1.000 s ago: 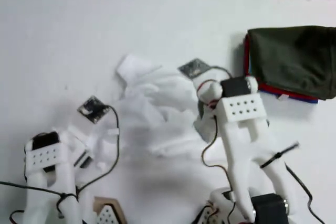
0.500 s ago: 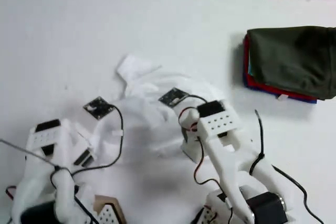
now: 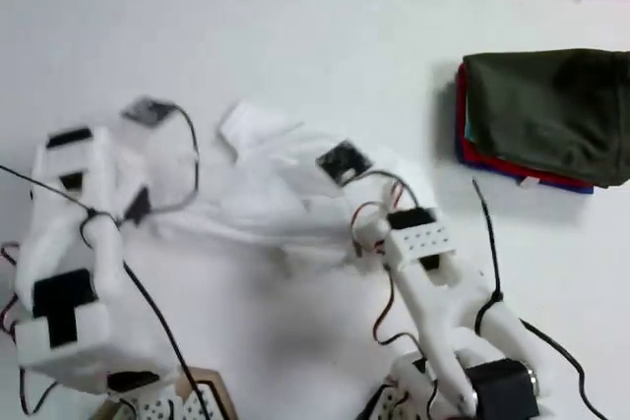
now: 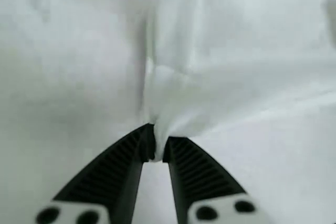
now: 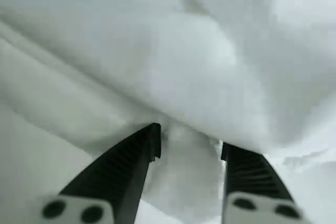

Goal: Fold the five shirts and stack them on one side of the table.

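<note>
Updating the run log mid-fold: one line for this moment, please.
left hand: shut on white shirt | right hand: on shirt's bunched cloth, grip unclear | folded stack: dark green on top, apart from shirt | fold: not yet done

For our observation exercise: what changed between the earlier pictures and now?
The left hand, gripping the crumpled white shirt, swung farther across the table, stretching it out. The right hand drew back towards the near edge. The folded stack of dark green, red and blue shirts stayed put.
</note>
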